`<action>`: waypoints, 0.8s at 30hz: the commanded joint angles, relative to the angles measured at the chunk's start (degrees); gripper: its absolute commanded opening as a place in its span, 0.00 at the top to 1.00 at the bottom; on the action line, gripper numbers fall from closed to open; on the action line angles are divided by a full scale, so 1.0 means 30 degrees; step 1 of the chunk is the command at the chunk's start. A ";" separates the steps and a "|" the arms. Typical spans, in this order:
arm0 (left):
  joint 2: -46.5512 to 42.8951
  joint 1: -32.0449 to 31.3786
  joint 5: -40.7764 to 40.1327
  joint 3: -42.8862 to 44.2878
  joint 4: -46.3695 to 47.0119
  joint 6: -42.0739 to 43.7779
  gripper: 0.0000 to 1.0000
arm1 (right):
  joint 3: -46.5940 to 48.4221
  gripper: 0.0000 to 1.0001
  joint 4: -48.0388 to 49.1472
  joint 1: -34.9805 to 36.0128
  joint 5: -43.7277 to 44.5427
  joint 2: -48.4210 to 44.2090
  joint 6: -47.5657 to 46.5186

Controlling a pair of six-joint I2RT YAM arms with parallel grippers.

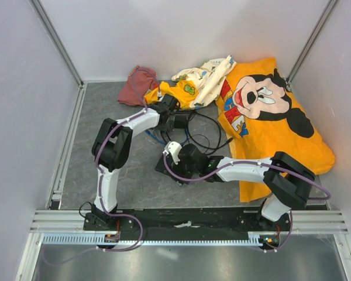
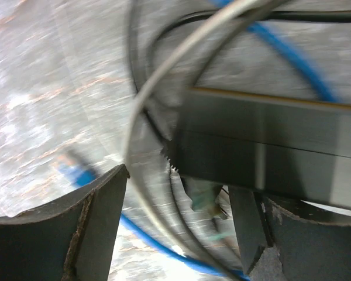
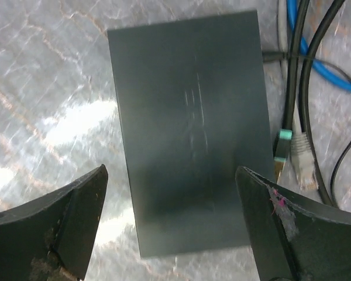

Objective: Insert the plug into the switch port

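Observation:
The switch (image 3: 187,129), a flat dark grey box, lies on the marbled floor; its ports do not show. My right gripper (image 3: 171,172) hangs open just above it, one finger on each side, holding nothing. In the top view it (image 1: 180,163) covers most of the switch (image 1: 164,165). My left gripper (image 1: 178,122) is over the cable tangle behind the switch. Its view is blurred: the left gripper (image 2: 181,199) is open, and the blue cable (image 2: 140,231) runs under the gap. A small blue end (image 2: 76,172), seemingly the plug, lies left of the jaws, untouched.
Black cables (image 1: 206,133) loop behind the switch. Beside the switch lie a green-banded connector (image 3: 284,146) and a pale grey connector (image 3: 304,161). A yellow cartoon-mouse cloth (image 1: 269,111) lies along the right side; a patterned cloth (image 1: 199,79) and a pink cloth (image 1: 137,85) lie at the back. White walls close in three sides.

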 commanded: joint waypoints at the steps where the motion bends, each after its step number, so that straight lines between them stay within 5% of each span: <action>1: -0.1638 0.2203 -0.1316 -0.2101 -0.1148 -0.1881 0.25 | 0.1816 0.02 -0.1523 0.0959 0.3123 0.1458 -0.0451; 9: -0.5093 0.5600 -0.1523 -0.5445 -0.1970 -0.4370 0.25 | 0.1792 0.02 -0.5512 0.0962 0.7899 0.2340 0.3033; 17: -0.8054 0.7010 -0.1113 -0.6678 -0.1941 -0.5165 0.25 | 0.1441 0.02 -0.7710 -0.1056 0.8493 0.1960 0.7162; 24: -1.1452 0.6836 0.2133 -0.7818 -0.1329 -0.4141 0.18 | 0.0094 0.02 -0.7565 -0.4367 0.8111 -0.0790 0.9127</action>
